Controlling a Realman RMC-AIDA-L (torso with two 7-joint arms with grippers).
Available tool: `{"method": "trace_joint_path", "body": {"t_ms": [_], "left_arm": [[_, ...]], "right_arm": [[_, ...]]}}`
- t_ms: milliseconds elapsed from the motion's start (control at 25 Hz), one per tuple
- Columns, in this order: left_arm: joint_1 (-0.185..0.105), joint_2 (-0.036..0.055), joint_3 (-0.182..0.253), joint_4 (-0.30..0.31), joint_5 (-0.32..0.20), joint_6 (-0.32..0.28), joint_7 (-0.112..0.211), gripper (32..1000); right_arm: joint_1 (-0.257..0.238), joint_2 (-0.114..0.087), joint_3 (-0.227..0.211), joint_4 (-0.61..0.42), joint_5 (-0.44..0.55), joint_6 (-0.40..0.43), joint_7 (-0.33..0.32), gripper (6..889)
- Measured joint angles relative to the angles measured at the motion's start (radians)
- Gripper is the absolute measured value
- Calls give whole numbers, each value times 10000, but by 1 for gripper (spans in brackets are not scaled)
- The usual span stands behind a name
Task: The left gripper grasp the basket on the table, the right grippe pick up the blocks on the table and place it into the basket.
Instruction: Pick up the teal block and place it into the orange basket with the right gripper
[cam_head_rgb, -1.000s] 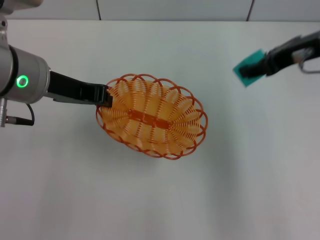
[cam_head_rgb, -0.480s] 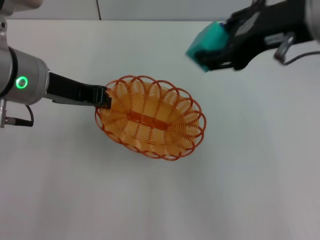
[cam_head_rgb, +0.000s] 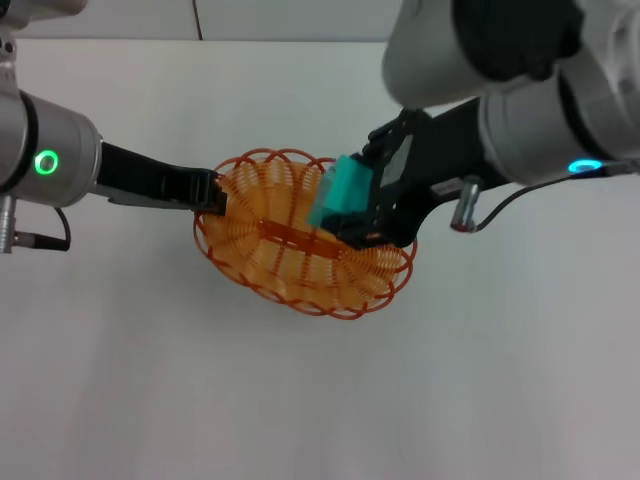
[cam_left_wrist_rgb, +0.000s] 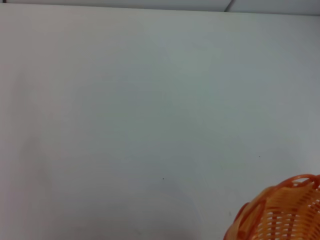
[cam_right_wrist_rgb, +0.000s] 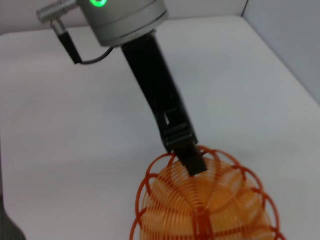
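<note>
The orange wire basket (cam_head_rgb: 290, 265) rests on the white table (cam_head_rgb: 150, 380) in the middle of the head view. My left gripper (cam_head_rgb: 212, 193), on the green-ringed arm, is shut on the basket's left rim; the right wrist view shows it (cam_right_wrist_rgb: 192, 161) clamped on the looped rim of the basket (cam_right_wrist_rgb: 210, 200). Over the basket's right half, my right gripper (cam_head_rgb: 352, 208) on the blue-ringed arm is shut on the teal-green cube (cam_head_rgb: 341, 196), which hangs above the basket floor. A corner of the basket (cam_left_wrist_rgb: 285, 212) shows in the left wrist view.
The white table (cam_left_wrist_rgb: 150, 100) stretches bare on every side of the basket. A pale wall borders its far edge (cam_head_rgb: 300, 20). My right arm's bulky body (cam_head_rgb: 520, 90) fills the upper right of the head view.
My right gripper has carried the cube leftward and down from the upper right until it hangs over the basket. The left gripper and basket have stayed put.
</note>
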Motion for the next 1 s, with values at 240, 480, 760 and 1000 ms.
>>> {"method": "trace_joint_path", "body": {"t_ms": [240,480,760,1000], "left_arm": [[-29,-4,17,0,-48,26,0,84],[-50,-5,49,9,-47,29,9,84],[-55,4,41,15,-59,75,33,84],[-56,9,35,10,-63,106,46,84]], "right_arm": [[449,-5,-436,1642,-10,-647,-100,514],[664,-10,-652,2470,-9,-1036,-207,514],[670,-4,-684,2498,45,-1161,-245,514],[671,-9,-625,2530,-9,-1221,-245,516]]}}
